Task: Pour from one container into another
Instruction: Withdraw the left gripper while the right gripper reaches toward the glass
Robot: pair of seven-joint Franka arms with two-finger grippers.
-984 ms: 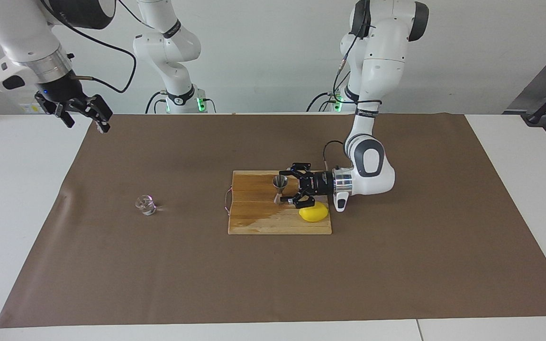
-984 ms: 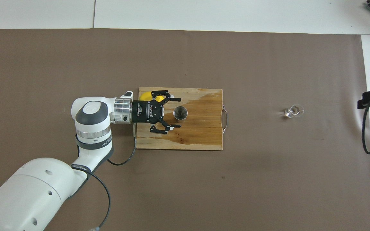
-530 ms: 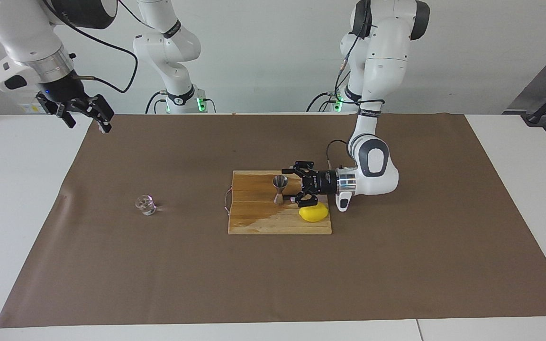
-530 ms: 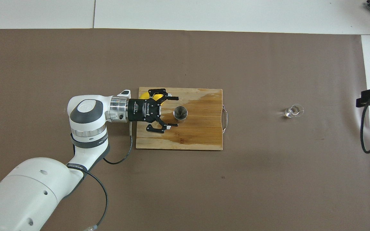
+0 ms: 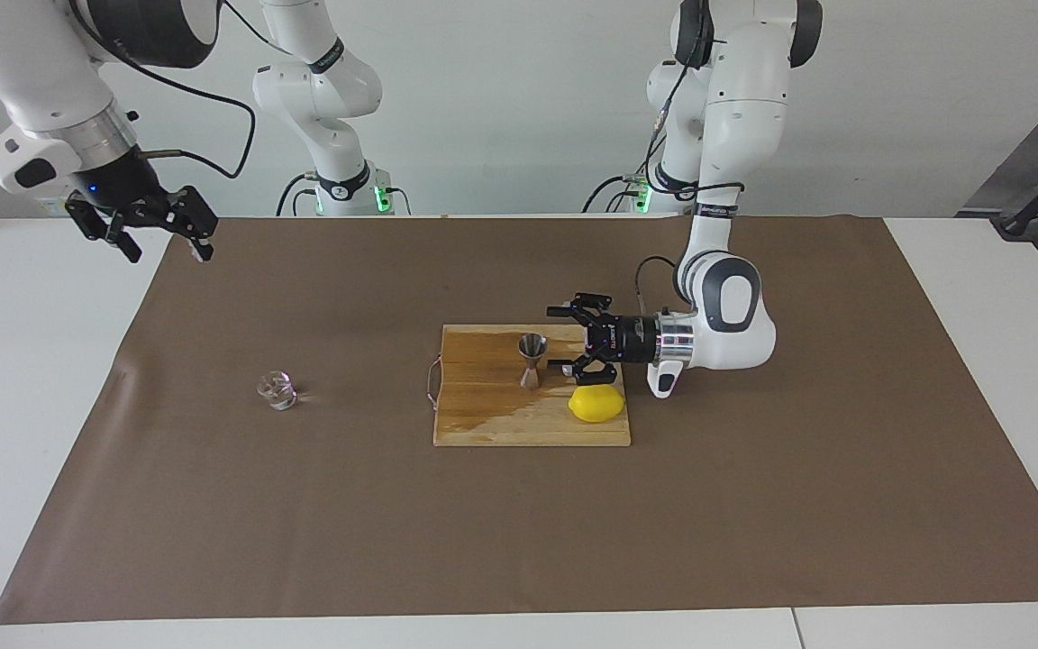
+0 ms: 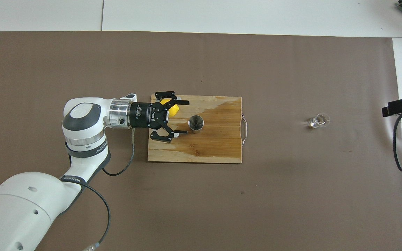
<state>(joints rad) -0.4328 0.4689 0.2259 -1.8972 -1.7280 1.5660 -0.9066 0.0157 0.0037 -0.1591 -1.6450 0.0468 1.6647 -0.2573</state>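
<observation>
The small shiny steel hourglass jigger point(image 5: 532, 360) stands upright on the wooden cutting board point(image 5: 492, 419), near a yellow lemon point(image 5: 596, 404). The left gripper point(image 5: 564, 339) hangs just beside it (fingers spread apart, touching nothing). The tiny clear glass cup point(image 5: 277, 389) sits on the brown mat toward the right arm's end, well apart from the raised right gripper point(image 5: 163, 243), whose fingers are also apart.

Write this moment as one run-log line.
left gripper: open, beside jigger on board | right gripper: open, moving | glass cup: untouched

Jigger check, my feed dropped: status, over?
Left gripper open beside jigger, empty. Right gripper open, raised at its table end. Jigger upright on board; glass cup on mat. Lemon under left gripper.
</observation>
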